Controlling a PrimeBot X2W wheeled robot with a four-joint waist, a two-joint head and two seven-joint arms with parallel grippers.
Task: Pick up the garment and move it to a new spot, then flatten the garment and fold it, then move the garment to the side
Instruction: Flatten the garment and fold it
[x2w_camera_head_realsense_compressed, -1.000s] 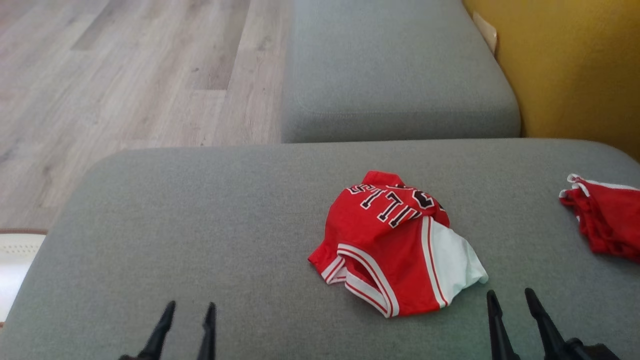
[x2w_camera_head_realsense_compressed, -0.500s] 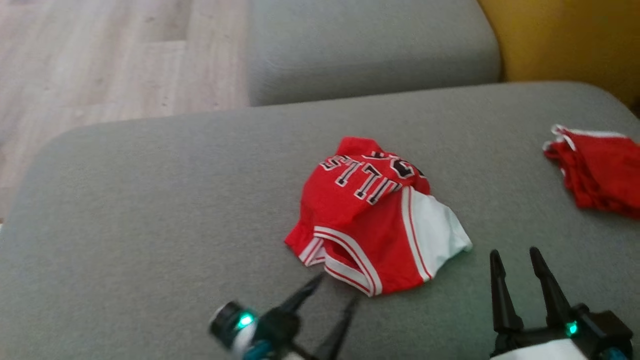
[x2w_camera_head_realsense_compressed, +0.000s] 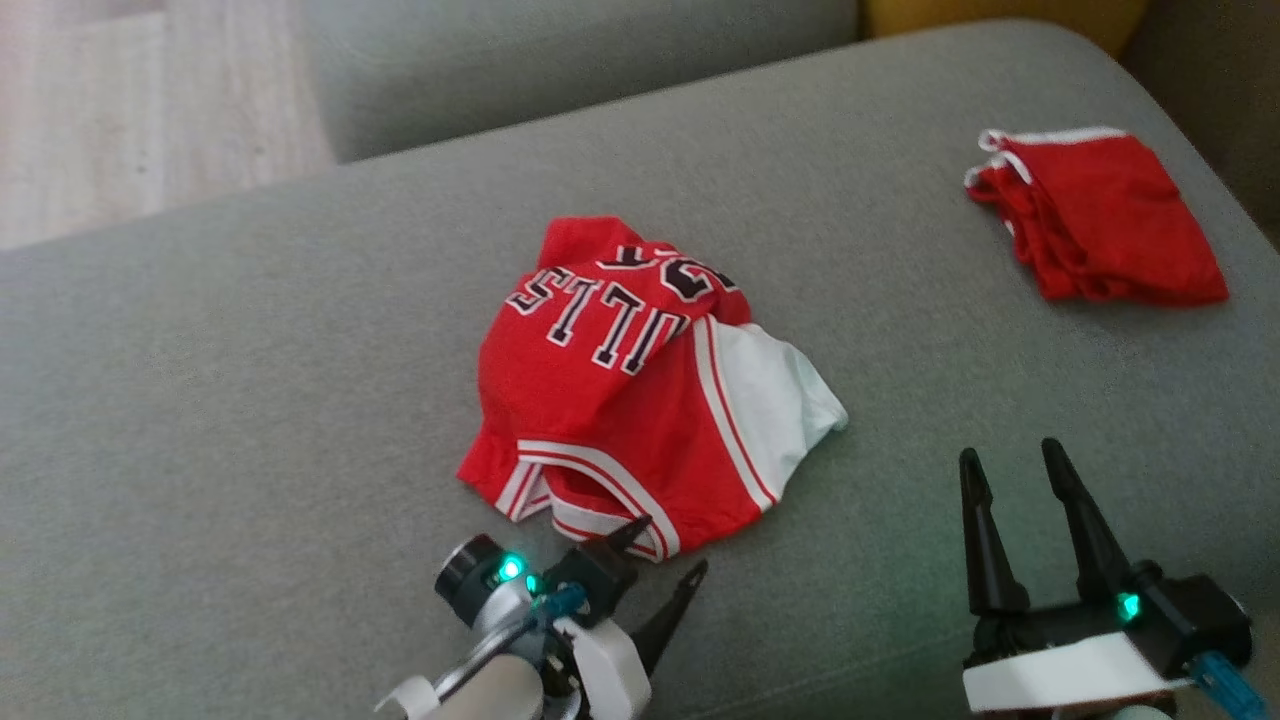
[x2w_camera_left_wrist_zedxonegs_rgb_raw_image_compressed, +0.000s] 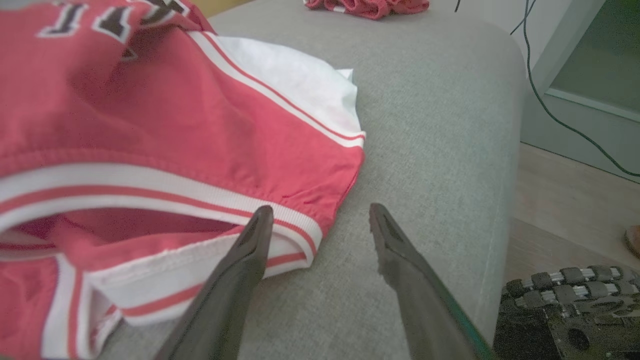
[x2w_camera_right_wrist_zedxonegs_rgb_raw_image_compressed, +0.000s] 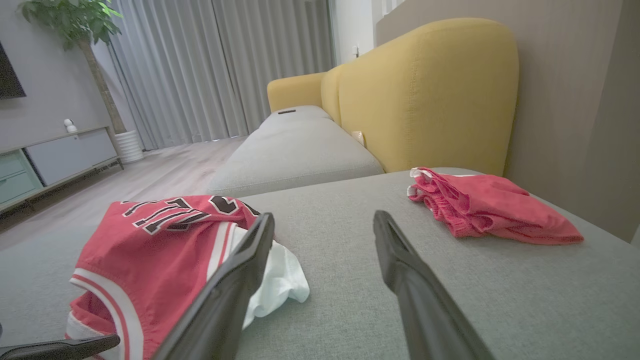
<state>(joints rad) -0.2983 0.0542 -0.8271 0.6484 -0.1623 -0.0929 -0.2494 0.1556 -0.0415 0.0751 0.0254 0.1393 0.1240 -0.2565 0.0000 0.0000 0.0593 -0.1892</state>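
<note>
Head view, bottom centre: my left gripper (x2w_camera_head_realsense_compressed: 672, 544) is released at the hem of the red jersey (x2w_camera_head_realsense_compressed: 610, 410); my right gripper (x2w_camera_head_realsense_compressed: 1008, 449) is released too.

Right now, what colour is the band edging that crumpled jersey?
The band is white with a red stripe, clearest in the left wrist view.

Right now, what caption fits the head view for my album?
Left gripper open at the crumpled red jersey on a grey cushion; right gripper open nearby.
</note>
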